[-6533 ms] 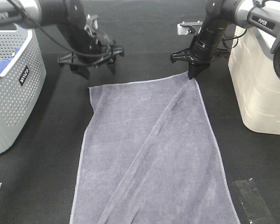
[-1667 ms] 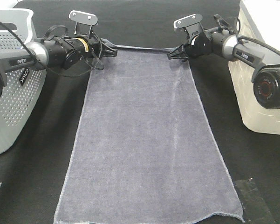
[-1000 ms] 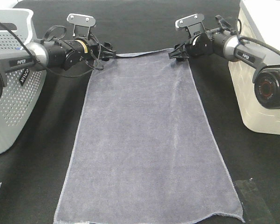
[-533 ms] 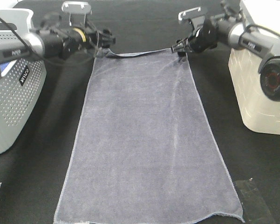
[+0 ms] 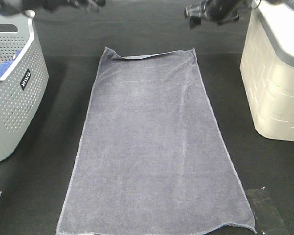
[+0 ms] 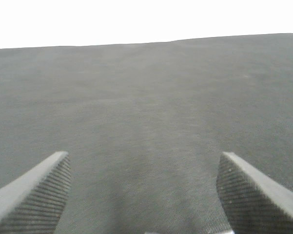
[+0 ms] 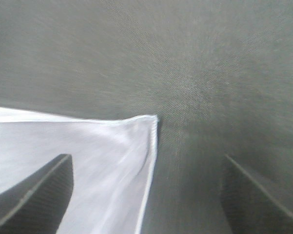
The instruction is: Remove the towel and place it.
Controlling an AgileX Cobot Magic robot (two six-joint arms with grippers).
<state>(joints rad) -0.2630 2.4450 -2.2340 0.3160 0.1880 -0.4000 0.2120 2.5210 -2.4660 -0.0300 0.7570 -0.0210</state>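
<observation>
The slate-grey towel (image 5: 151,147) lies spread flat on the black table, long side running from far to near, its far edge slightly folded over near the left corner. Neither gripper holds it. My left gripper (image 5: 85,4) is at the top edge of the high view, beyond the towel's far left corner; in its wrist view (image 6: 144,190) the fingers stand wide apart over bare black cloth. My right gripper (image 5: 205,11) is raised beyond the far right corner; in its wrist view (image 7: 148,192) it is open, with the towel's corner (image 7: 136,131) below it.
A grey perforated basket (image 5: 12,93) holding a bright blue cloth (image 5: 1,68) stands at the left. A cream bin (image 5: 276,73) stands at the right. Dark tape patches (image 5: 266,210) lie on the table near the towel's front right corner.
Both grippers have let go of the towel's far corners and pulled up and back, away from it. The towel has settled flat on the table.
</observation>
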